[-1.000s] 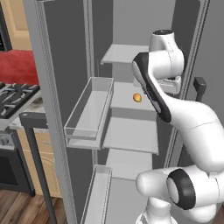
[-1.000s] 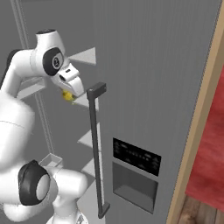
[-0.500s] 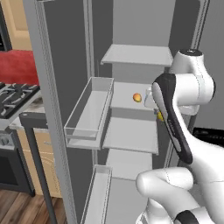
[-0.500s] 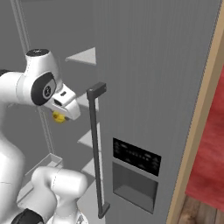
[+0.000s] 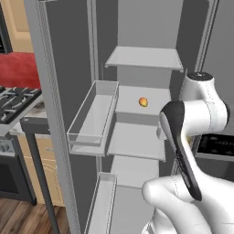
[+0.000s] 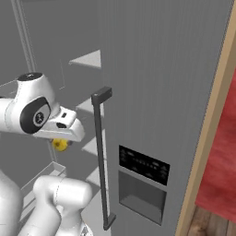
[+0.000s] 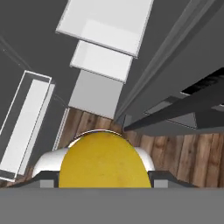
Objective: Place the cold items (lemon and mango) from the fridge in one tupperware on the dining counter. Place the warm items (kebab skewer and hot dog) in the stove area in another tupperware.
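A yellow lemon (image 7: pixel 105 161) sits between my fingertips, and my gripper (image 7: pixel 105 178) is shut on it. In the right base view the lemon (image 6: pixel 59 144) hangs under the hand (image 6: pixel 64 129), out in front of the fridge, left of the closed door's handle. The hand points down at the wooden floor. An orange mango (image 5: pixel 143 102) lies on the fridge's middle shelf (image 5: pixel 137 98), well left of and behind my arm. The kebab skewer, hot dog and tupperwares are out of view.
The fridge's left door stands open with clear bins (image 5: pixel 91 119) on its inside. A dark vertical handle (image 6: pixel 102 156) and a dispenser panel (image 6: pixel 144 166) are on the closed right door. A stove (image 5: pixel 13 103) stands at the left.
My arm has pulled back out of the fridge with the lemon, lowering and swinging right in the left base view. The mango has stayed on its shelf.
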You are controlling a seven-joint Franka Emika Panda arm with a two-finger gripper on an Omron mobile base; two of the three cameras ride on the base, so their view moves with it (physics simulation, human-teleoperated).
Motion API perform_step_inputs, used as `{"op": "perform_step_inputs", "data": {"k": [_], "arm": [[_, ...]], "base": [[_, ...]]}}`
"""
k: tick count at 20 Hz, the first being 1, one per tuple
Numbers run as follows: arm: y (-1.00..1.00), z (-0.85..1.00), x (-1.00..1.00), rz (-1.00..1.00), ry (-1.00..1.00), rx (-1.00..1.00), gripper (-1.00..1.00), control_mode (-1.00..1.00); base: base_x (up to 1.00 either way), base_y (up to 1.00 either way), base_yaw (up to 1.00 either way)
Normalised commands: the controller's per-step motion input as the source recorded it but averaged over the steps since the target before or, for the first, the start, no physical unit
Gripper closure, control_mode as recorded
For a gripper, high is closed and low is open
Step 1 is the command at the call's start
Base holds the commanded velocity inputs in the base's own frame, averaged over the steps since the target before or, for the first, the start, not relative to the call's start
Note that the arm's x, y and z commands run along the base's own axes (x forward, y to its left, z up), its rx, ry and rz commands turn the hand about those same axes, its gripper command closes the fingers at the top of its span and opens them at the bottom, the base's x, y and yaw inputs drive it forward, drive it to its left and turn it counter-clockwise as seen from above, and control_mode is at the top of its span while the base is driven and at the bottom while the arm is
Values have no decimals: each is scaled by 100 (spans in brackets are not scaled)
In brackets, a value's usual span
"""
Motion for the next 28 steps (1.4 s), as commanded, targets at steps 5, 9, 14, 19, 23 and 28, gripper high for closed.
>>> {"op": "perform_step_inputs", "data": {"k": [5,9,14,19,23,28], "arm": [[-11,-36,2,-1,22,-1,100,-100],[-3,-34,-5,-3,3,19,100,-100],[4,-23,-6,0,0,5,100,-100],[0,-1,0,0,0,0,100,-100],[0,-10,-19,0,0,0,100,100],[0,0,0,0,0,0,100,100]], "base": [[0,0,0],[0,0,0],[0,0,0],[0,0,0],[-12,0,0],[-64,0,0]]}}
